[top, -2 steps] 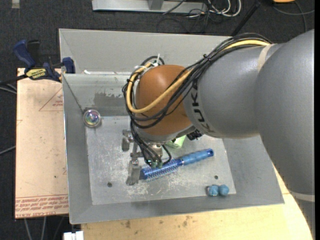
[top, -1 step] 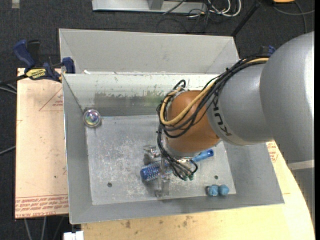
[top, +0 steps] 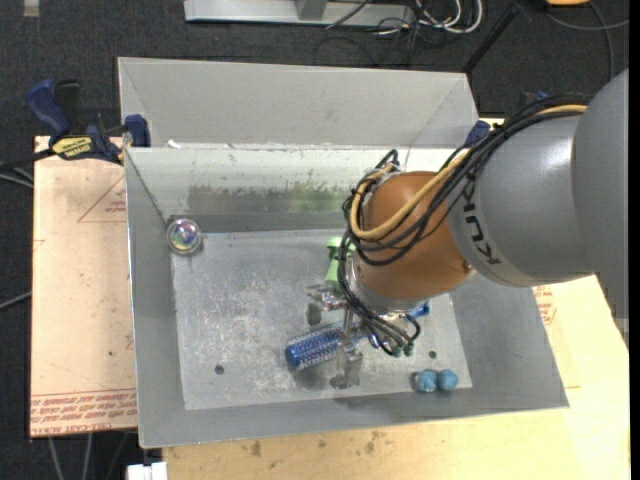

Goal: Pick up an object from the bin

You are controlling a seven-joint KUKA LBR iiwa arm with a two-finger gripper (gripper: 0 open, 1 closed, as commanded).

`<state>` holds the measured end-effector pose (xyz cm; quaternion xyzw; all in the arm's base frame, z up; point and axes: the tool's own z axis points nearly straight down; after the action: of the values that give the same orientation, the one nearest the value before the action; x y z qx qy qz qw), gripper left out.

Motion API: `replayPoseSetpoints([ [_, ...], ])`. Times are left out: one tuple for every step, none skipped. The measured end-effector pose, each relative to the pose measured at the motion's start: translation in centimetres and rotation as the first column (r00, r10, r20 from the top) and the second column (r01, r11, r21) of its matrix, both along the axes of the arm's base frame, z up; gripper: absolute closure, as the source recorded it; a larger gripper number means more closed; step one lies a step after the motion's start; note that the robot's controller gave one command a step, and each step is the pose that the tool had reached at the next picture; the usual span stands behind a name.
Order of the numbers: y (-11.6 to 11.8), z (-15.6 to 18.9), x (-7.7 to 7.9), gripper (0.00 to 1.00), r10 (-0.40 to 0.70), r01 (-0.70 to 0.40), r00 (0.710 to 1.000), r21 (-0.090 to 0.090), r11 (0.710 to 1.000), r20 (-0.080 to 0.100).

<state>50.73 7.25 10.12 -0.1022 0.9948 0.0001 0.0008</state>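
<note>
Blue ribbed roller (top: 312, 349) lies front-middle on the bin (top: 230, 298) floor, its right end between the gripper's (top: 337, 338) spread fingers; whether they touch it is unclear. Bare floor runs left to a shiny ball (top: 184, 235). A small blue lump (top: 435, 380) hugs the front-right edge.

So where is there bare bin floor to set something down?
Bare floor lies left and centre, between the shiny iridescent ball and the blue ribbed cylinder. Crowded on the right, under the arm, near the small blue lump.
</note>
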Motion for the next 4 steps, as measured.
replayPoseSetpoints([
  [-1.2,-0.1,0.8,0.00,-0.036,0.036,0.999,0.001,0.999,0.000],
  [-0.9,-3.3,1.2,0.00,-0.067,0.067,0.998,0.001,0.998,-0.003],
  [-0.8,-3.3,1.2,0.00,-0.068,0.068,0.998,0.003,0.998,-0.003],
  [-0.8,-3.3,1.3,1.00,-0.068,0.068,0.998,0.003,0.998,-0.003],
])
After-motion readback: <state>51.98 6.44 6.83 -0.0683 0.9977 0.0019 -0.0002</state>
